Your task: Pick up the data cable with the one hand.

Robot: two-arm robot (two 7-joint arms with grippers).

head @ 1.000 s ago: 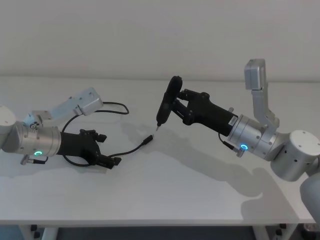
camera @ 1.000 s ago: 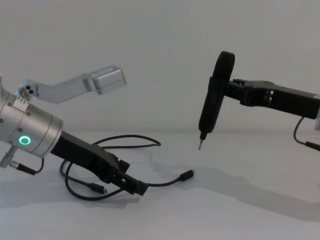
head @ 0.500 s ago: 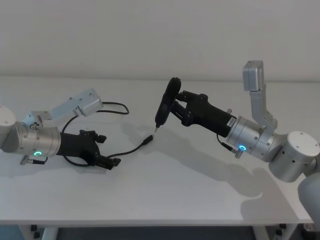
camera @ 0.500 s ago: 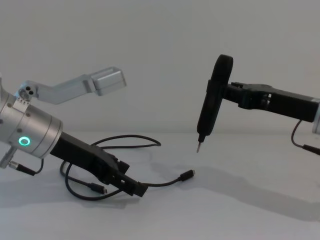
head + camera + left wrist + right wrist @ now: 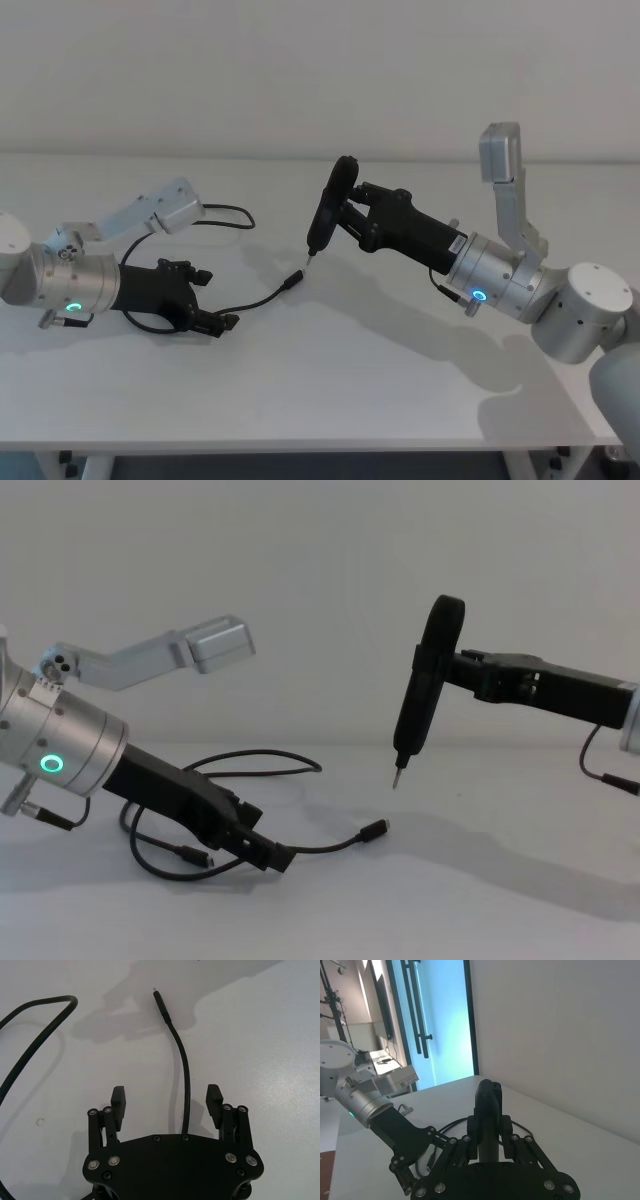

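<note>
The data cable (image 5: 262, 298) is a thin black cord lying loosely looped on the white table (image 5: 380, 380). One metal-tipped plug (image 5: 294, 279) points toward the centre. My left gripper (image 5: 215, 322), blocky and black on a silver wrist with a green ring, sits low over the cable. Its fingers (image 5: 118, 1097) are open, and the data cable (image 5: 181, 1060) runs between them untouched. In the chest view the left gripper (image 5: 265, 855) is down near the tabletop beside the cable's loops (image 5: 250, 760). My right gripper (image 5: 355, 215) hovers mid-table, shut on a slim black tool (image 5: 325, 210) with a metal point.
The tool's tip (image 5: 397, 778) hangs just above the table, close to the cable's free plug (image 5: 374, 829). Silver camera brackets stick up from the left wrist (image 5: 165, 205) and the right wrist (image 5: 498, 150). A plain wall stands behind the table.
The right arm and its tool have drifted slightly to the left. The left gripper has kept its place over the cable and stays open.
</note>
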